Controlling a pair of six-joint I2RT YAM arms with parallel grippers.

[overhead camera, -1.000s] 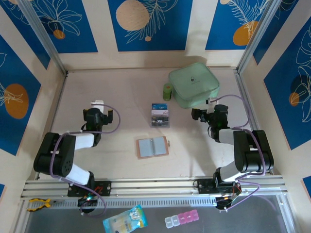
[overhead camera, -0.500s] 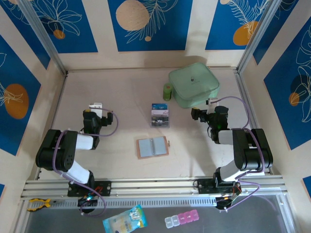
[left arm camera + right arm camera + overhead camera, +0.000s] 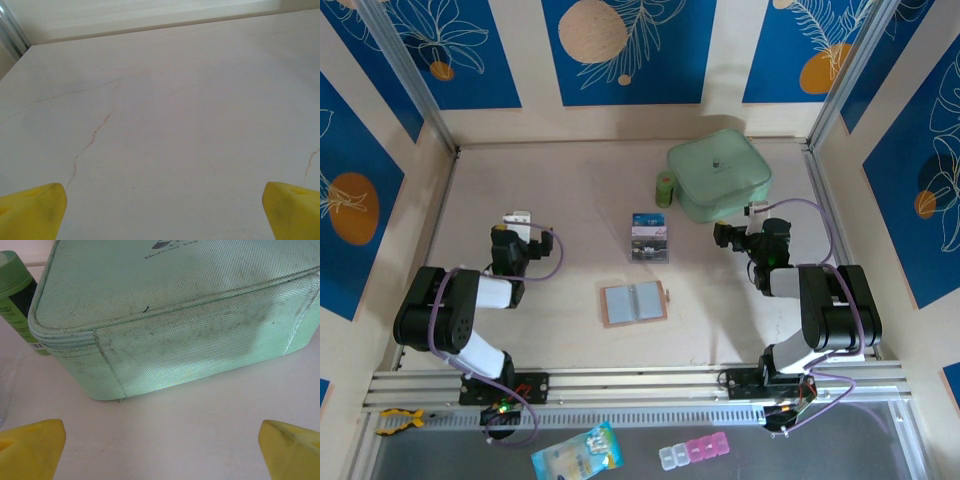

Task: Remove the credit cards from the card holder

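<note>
The open card holder (image 3: 634, 303) was found at 4 o'clock from the left hand (image 3: 520, 220) and 8 o'clock from the right hand (image 3: 758, 212), about equally near. Both hands were spread, with nothing held.

A mint-green zip pouch (image 3: 720, 176) sits near the far right corner of the table (image 3: 560, 180); a small green bottle (image 3: 664, 189) stands just beside its left side; past the near edge lie a light-blue printed packet (image 3: 576, 452) and a pink-and-clear pill box (image 3: 693, 452).
</note>
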